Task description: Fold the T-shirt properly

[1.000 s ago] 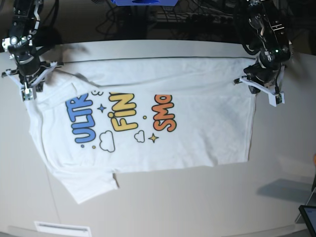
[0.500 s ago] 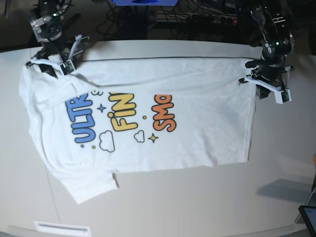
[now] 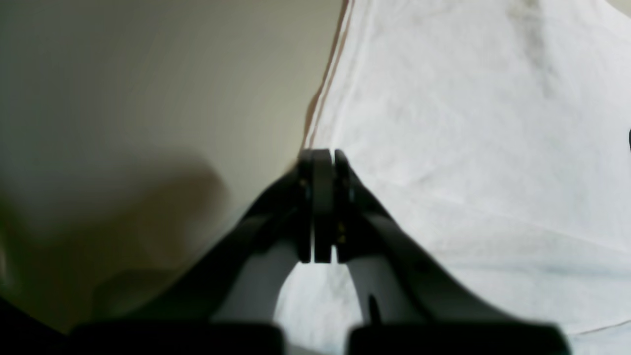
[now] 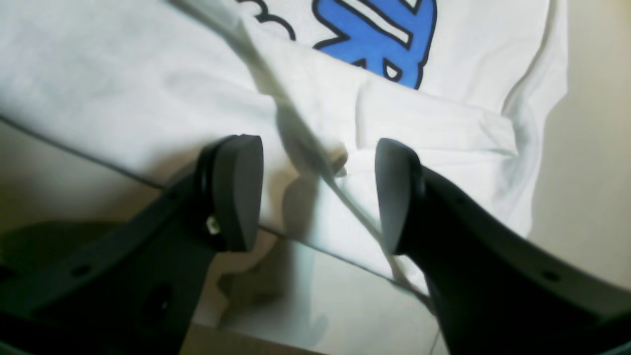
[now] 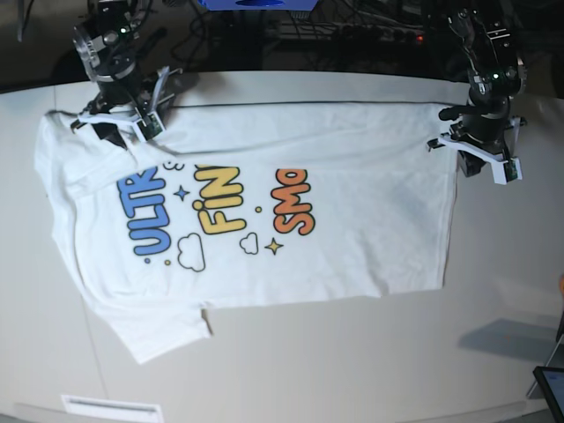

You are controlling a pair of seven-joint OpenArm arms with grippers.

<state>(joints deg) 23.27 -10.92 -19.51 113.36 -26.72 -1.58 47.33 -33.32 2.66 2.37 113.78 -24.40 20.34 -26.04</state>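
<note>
The white T-shirt [image 5: 264,203] lies partly folded on the table, print up, with blue, yellow and orange lettering. My right gripper [image 5: 119,126] hovers open over its far left shoulder. In the right wrist view the right gripper [image 4: 315,192] has its fingers wide apart above a creased fold of the T-shirt [image 4: 123,88] beside a blue letter, holding nothing. My left gripper [image 5: 476,159] sits at the far right corner of the shirt. The left wrist view shows the left gripper [image 3: 320,158] with jaws pressed together at the hem of the T-shirt [image 3: 468,123], no cloth visibly pinched.
The cream table [image 5: 370,352] extends in front of the shirt. A dark device [image 5: 551,388] sits at the near right corner and a white strip [image 5: 110,408] at the near left edge. Cables and a blue object [image 5: 256,4] lie behind the table.
My right gripper let go of the left sleeve, opened, and moved up and to the right along the far edge. The sleeve now lies folded in over the shirt. The left gripper shifted slightly right.
</note>
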